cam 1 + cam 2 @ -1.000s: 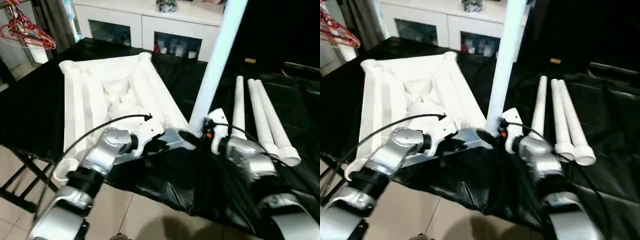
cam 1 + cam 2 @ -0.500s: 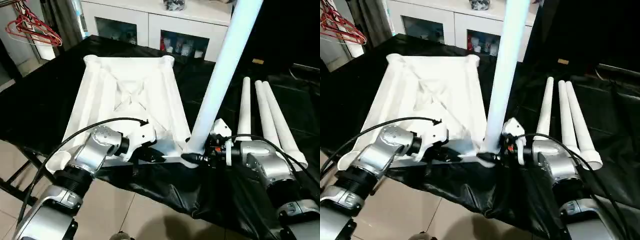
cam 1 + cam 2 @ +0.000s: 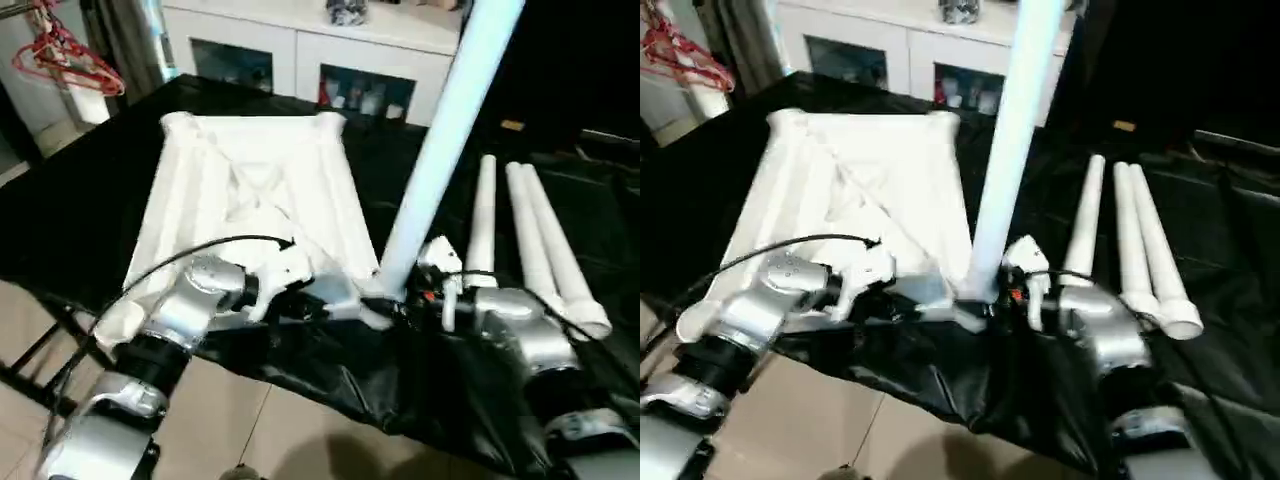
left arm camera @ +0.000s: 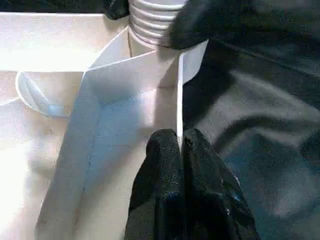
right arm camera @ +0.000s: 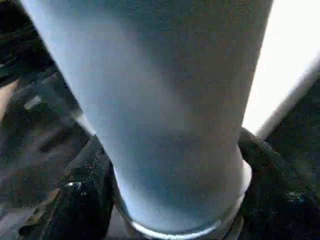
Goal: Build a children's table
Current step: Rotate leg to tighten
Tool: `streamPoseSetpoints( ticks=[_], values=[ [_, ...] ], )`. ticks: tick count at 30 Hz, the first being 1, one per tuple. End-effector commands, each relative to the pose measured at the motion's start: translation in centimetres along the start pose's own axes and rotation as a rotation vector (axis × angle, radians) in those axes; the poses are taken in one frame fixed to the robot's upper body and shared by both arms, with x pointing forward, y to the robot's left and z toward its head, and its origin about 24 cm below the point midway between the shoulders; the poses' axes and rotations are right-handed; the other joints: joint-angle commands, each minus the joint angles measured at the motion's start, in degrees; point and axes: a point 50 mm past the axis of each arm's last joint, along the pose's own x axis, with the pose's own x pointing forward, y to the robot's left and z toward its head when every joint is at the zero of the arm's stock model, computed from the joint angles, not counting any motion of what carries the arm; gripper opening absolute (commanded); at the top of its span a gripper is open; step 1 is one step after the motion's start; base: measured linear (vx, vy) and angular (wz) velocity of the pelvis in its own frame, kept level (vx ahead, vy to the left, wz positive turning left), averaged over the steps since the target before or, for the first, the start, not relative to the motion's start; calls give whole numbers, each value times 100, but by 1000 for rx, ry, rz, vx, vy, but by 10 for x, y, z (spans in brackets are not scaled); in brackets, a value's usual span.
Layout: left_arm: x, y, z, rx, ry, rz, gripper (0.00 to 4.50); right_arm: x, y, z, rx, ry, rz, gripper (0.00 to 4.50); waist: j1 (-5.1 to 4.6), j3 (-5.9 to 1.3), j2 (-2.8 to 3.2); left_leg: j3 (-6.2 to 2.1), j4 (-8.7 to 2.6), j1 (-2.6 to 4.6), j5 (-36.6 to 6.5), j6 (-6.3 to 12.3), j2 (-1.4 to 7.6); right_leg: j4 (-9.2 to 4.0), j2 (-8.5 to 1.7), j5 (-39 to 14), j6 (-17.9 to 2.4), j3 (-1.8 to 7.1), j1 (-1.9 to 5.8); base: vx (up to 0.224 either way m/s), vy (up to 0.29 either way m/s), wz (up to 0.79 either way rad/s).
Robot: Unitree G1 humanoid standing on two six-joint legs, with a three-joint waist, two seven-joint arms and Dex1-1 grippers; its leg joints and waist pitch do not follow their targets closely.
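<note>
Tabletop: white, upside down, ribs up, on black-covered desk; near edge lies close to desk's front edge, far corners toward a white cabinet. Left tool: fingers pinched shut on thin upright wall at tabletop's near right corner, one finger each side. Leg no. 1: tube standing up, tilted slightly, threaded end at the corner socket. Right tool: fingers spread around leg's base, one either side, gripping it. Legs 2–4: lying side by side on desk to the right, well apart from tabletop, only the two right-hand ones touching near their caps. Open room: bare black cover betw. tabletop and spare legs; floor below desk front. Red hangers far left.
</note>
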Motion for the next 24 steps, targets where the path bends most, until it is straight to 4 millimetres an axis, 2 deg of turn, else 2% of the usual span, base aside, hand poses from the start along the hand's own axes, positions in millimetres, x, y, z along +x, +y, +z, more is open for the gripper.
streamPoseSetpoints(
  ticks=[1,2,3,4,5,8,9,10,11,14,16,17,18,19,22,23,24],
  values=[
    [19,-4,25,16,-100,2,0,18,12,-17,51,64,-18,284,-15,-272,0,-171,-413,76,-1502,82,392,-579,-681,-2493,-791,375,215,0,0,0],
    [28,-4,31,7,-109,41,0,28,12,-19,106,39,-123,284,-31,-278,-15,-166,-411,70,-1461,78,396,-575,-685,-2487,-781,385,209,0,0,0],
    [33,-5,34,7,-112,67,0,33,13,-19,126,30,-177,284,-56,-264,11,-179,-419,75,-1493,73,389,-590,-680,-2601,-761,380,186,0,0,0],
    [37,-6,37,5,-116,84,0,38,13,-20,132,29,-232,284,-70,-273,2,-187,-423,58,-1484,51,389,-596,-684,-2690,-693,373,201,0,0,0],
    [44,-8,41,3,-125,97,0,45,14,-21,152,33,-302,284,-75,-267,11,-187,-424,64,-1493,42,390,-610,-688,-2749,-651,375,181,0,0,0],
    [48,-11,44,1,-135,96,0,52,18,-20,171,17,-312,284,-89,-273,15,-179,-416,61,-1526,96,373,-634,-689,-2824,-593,380,177,0,0,0],
    [49,-12,45,4,-136,92,0,53,19,-18,179,3,-310,284,-83,-276,11,-172,-415,68,-1526,132,375,-640,-688,-2800,-574,387,161,0,0,0],
    [49,-12,45,8,-138,90,0,55,20,-17,185,-7,-308,284,-86,-281,20,-180,-427,38,-1486,156,381,-619,-682,-2679,-587,387,181,0,0,0],
    [49,-13,45,13,-140,80,0,55,20,-16,189,-14,-309,340,-86,-287,35,-184,-436,33,-1461,164,396,-595,-671,-2522,-617,388,182,0,0,0],
    [47,-15,45,36,-153,53,0,56,18,-12,191,-31,-301,359,-94,-300,42,-173,-430,38,-1450,169,399,-571,-678,-2289,-721,402,180,0,0,0],
    [45,-16,44,50,-156,39,0,56,16,-8,147,-29,-304,389,-93,-307,38,-167,-427,30,-1383,176,398,-550,-674,-2145,-778,406,189,0,0,0],
    [43,-16,42,66,-153,30,0,54,14,-5,118,-30,-287,397,-85,-313,101,-163,-419,26,-1316,173,396,-532,-676,-1984,-833,411,192,0,0,0],
    [40,-16,38,76,-139,21,0,51,12,-1,79,-35,-245,401,-93,-321,69,-155,-416,11,-1245,209,399,-499,-663,-1701,-900,411,215,0,0,0],
    [39,-15,37,77,-135,19,0,50,12,-1,70,-36,-232,401,-92,-324,60,-154,-409,-1,-1215,239,392,-493,-661,-1649,-912,406,228,0,0,0],
    [29,-15,29,82,-121,-43,0,35,11,1,-62,5,-93,401,-75,-336,70,-141,-378,-31,-1031,363,381,-462,-653,-1384,-954,398,267,0,0,0],
    [27,-14,28,82,-120,-55,0,32,11,1,-80,13,-67,401,-67,-348,80,-137,-369,-42,-827,455,397,-410,-641,-1023,-1019,402,266,0,0,0],
    [23,-13,26,81,-118,-73,0,27,11,1,-92,18,-20,401,-63,-354,86,-133,-361,-42,-790,484,395,-394,-636,-914,-1045,400,273,0,0,0]
  ],
)
